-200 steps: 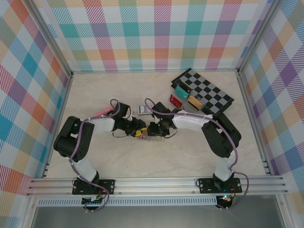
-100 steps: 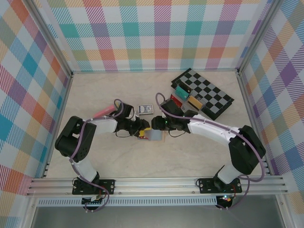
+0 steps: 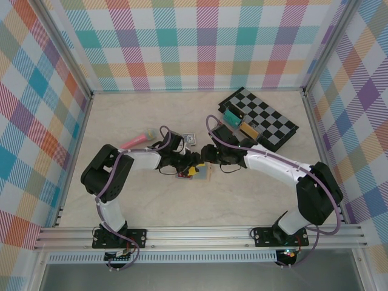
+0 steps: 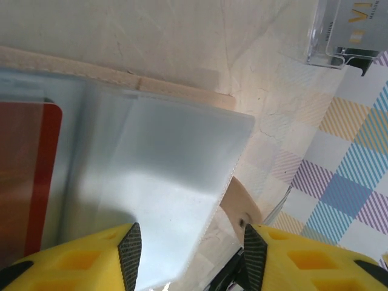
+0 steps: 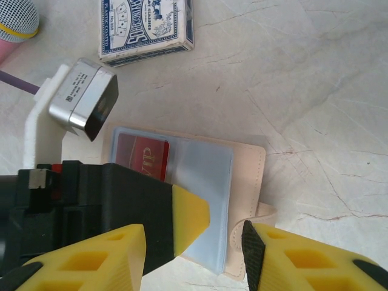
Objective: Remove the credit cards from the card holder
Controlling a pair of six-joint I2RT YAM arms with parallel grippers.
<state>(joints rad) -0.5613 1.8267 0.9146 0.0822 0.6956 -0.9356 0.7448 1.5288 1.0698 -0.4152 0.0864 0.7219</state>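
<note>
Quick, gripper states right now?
Left gripper: open, over the card holder.
Right gripper: open, nothing held.

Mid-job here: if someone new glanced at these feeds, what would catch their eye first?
The tan card holder lies open mid-table with a red card in its clear pocket. The left arm and right arm meet right over it, jaws parted. Next come the dark blue playing-card pack just behind it and the black-and-white checkerboard at the back right.
</note>
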